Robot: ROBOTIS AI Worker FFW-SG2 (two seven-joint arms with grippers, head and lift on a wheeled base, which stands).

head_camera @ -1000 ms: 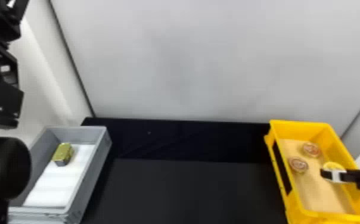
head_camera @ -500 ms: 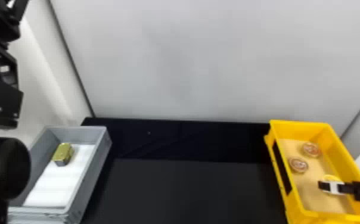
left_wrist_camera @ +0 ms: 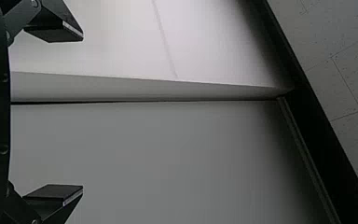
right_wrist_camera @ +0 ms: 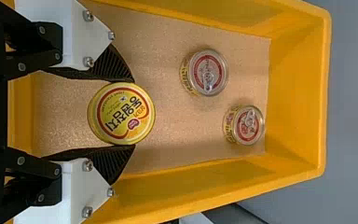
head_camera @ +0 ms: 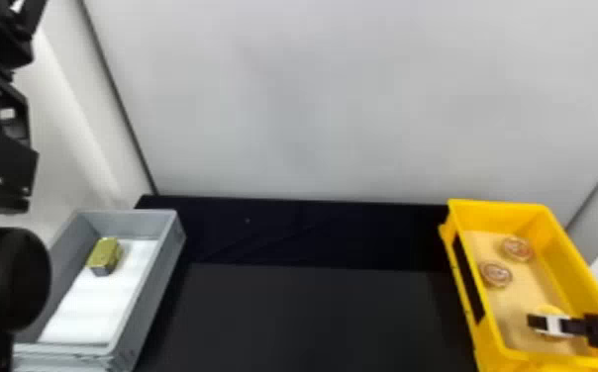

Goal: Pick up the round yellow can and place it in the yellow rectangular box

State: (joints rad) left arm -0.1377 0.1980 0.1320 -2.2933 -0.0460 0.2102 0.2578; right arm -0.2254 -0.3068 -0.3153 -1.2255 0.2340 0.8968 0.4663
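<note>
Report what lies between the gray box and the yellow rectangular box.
Between the gray box and the yellow rectangular box lies a bare stretch of black surface, seen in the head view.

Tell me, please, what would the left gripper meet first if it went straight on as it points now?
Most likely the pale wall ahead of the left gripper, though how far off is unclear.
</note>
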